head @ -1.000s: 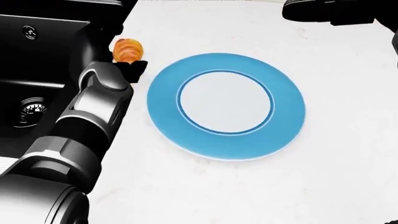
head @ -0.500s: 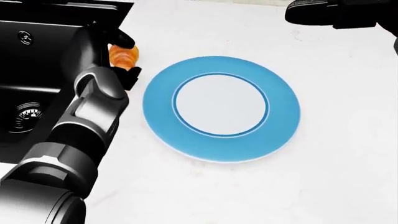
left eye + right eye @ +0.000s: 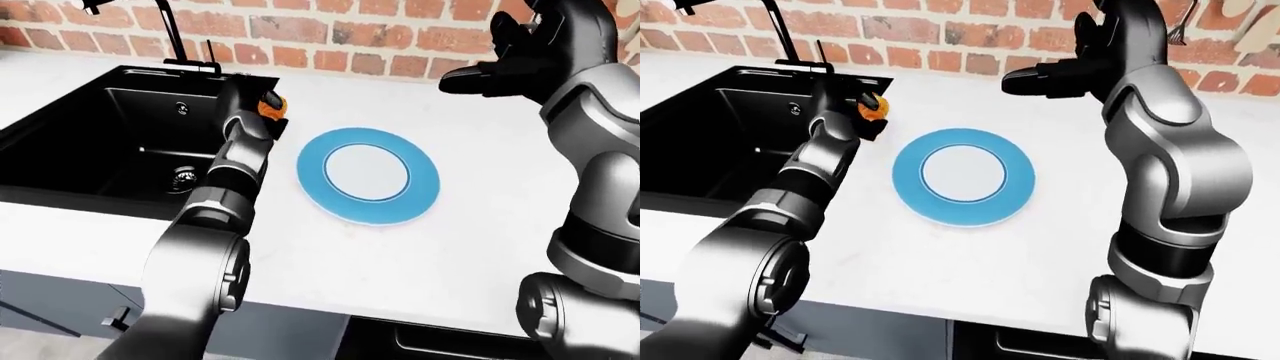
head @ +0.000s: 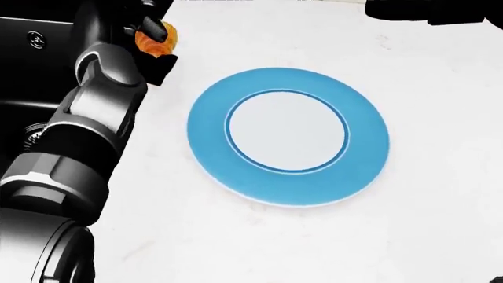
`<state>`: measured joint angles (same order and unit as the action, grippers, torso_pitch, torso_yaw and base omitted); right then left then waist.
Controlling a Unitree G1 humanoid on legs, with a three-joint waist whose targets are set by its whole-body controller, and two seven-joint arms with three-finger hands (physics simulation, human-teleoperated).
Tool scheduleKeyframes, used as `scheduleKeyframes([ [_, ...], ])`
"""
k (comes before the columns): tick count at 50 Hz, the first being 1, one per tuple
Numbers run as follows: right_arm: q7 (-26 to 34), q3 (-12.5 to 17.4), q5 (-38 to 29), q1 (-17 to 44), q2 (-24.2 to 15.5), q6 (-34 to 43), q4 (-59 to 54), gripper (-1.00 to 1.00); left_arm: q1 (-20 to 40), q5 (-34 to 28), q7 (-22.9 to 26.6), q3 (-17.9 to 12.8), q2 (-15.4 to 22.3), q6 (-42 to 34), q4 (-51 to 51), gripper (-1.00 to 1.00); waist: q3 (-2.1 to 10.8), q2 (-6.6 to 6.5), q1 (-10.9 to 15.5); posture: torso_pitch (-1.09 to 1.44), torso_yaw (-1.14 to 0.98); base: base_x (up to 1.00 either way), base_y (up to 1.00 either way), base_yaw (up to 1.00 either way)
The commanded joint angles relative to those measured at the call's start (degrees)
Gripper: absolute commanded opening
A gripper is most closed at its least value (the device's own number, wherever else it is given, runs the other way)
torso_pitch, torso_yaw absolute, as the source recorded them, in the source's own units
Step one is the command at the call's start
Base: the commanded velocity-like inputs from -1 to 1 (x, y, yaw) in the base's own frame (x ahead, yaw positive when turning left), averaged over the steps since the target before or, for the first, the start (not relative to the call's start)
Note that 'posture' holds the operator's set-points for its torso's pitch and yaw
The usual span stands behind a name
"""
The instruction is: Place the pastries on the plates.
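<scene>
Pastry (image 4: 154, 36): half hidden, gripped by left hand (image 4: 148, 44) fingers, upper left. Plate (image 4: 288, 137): empty, table (image 4: 424, 194) around bare. Right hand (image 3: 505, 67): fingers spread.

We find no readable text, label, brand, number or sign in any view: the blue plate (image 4: 288, 137), the counter (image 4: 424, 177), the black sink (image 3: 110, 135) and the brick wall (image 3: 330, 34) carry 0 legible markings

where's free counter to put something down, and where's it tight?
Free: the white counter right of and below the blue plate in the head view, and the plate's empty white centre. Tight: the strip between the plate and the black sink, filled by the left hand holding the pastry. The right hand is raised above the counter near the brick wall.
</scene>
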<state>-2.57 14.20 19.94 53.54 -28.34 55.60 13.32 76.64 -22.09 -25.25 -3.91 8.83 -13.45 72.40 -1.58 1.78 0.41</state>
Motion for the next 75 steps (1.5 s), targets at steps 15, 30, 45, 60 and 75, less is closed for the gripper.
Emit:
scheduleKeyframes([
  [15,-0.5,2.8,1.5,3.7,-4.4,0.7,1.7,1.0,1.5,-0.7,13.3,3.0,-1.1,-2.4,-18.4,-1.0,1.27,0.37,0.2,0.0,0.0,0.0,0.0,0.0],
  [30,-2.1,2.3,2.7,4.6,-4.7,0.2,0.9,1.0,-7.8,-1.0,35.2,4.6,-2.4,-9.0,-42.3,-1.0,0.71,0.34,0.3,0.0,0.0,0.0,0.0,0.0],
  [45,-2.8,2.1,3.0,3.9,-4.2,-0.5,0.9,1.0,-17.1,-5.5,51.0,7.3,-5.9,-11.4,-60.6,-1.0,0.43,0.65,0.6,0.0,0.0,0.0,0.0,0.0],
  [60,-2.5,1.9,2.3,3.1,-3.4,-0.9,1.0,1.0,-22.3,-10.1,59.1,8.8,-10.0,-11.3,-66.6,-0.89,0.43,1.09,0.9,0.0,0.0,0.0,0.0,0.0],
  [75,-2.4,2.0,2.2,2.6,-3.2,-1.1,1.2,1.0,-23.9,-12.6,60.4,9.2,-10.7,-9.8,-66.5,0.1,0.49,1.38,1.0,0.0,0.0,0.0,0.0,0.0],
])
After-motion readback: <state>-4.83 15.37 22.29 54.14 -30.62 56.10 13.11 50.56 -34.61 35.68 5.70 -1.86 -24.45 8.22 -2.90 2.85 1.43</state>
